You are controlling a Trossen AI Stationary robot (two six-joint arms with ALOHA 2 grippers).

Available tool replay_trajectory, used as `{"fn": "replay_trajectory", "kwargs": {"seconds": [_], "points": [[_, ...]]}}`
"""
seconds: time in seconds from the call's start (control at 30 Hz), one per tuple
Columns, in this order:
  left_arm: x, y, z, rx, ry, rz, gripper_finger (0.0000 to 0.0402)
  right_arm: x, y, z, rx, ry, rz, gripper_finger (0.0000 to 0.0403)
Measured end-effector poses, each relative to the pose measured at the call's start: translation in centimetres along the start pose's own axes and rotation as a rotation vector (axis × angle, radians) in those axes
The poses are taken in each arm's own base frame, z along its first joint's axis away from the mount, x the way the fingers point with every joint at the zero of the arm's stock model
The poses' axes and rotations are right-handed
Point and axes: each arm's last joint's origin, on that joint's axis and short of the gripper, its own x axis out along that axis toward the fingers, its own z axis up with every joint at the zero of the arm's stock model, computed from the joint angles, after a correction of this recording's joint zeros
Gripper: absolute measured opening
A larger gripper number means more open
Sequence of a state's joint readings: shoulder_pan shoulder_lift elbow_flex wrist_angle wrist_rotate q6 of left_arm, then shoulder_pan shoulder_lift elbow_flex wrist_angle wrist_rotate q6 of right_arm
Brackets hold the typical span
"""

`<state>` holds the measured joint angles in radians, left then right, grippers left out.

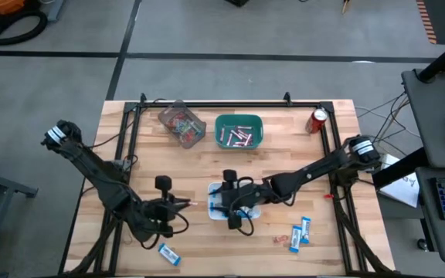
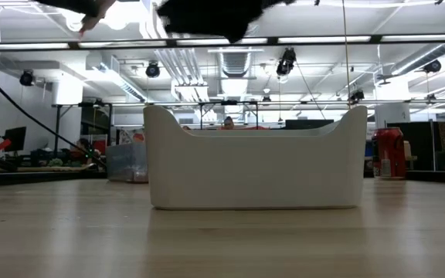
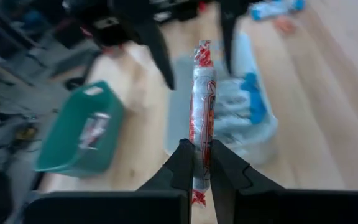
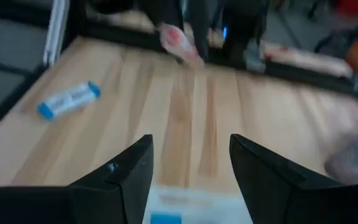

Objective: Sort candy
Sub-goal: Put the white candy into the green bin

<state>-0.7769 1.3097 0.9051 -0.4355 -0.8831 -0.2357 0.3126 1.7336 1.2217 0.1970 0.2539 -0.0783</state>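
Holding a slim pinkish-white stick (image 3: 202,106) pinched between its fingers, the left gripper (image 1: 182,204) sits at the 9 o'clock side of the white tray (image 1: 213,208). The right gripper (image 1: 236,208), fingers spread and empty, hovers over that tray. I think they could collide. The green bin (image 1: 239,144) lies at 12 o'clock.

White bin (image 1: 216,210) partly hidden under arms, clear box (image 1: 182,124) contents perhaps red candy.
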Motion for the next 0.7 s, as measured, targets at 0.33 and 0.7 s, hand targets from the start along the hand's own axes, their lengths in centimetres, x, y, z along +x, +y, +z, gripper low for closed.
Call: {"fn": "replay_trajectory", "kwargs": {"seconds": [0.33, 0.7], "points": [[0.9, -0.4, 0.5, -0.044, -0.051, 0.118, 0.0008, 0.9, -0.2, 1.4, -0.037, -0.238, -0.038, 0.0202], [2.1, -0.7, 0.6, -0.063, -0.066, 0.185, 0.0008, 1.2, -0.8, 1.3, -0.033, -0.242, -0.050, 0.0113]]}}
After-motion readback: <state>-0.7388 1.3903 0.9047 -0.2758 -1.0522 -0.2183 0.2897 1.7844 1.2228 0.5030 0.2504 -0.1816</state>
